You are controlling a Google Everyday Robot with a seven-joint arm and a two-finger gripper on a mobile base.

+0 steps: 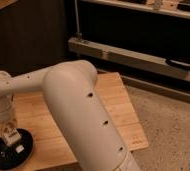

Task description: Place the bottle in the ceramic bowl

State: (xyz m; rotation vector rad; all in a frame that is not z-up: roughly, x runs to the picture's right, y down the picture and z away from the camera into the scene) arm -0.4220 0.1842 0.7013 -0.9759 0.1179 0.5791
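the placing step looks close to done: the big white arm (83, 115) reaches down to the near left corner of the wooden surface (113, 100), and its tool (9, 136) hangs right over the ceramic bowl (10, 152), which sits black and glossy at that corner. a small pale shape shows over the bowl just beside and below the tool's tip, and i take that for part of the gripper (19, 148), held above the bowl toward its right side. whether the tool is apart or together i cannot tell from here, nor whether it touches the bottle. if the bottle is down in the bowl, what's called for next is a clean letting go and a straight lift upward, so nothing drags the bottle out over the rim or nudges the bowl off the edge.
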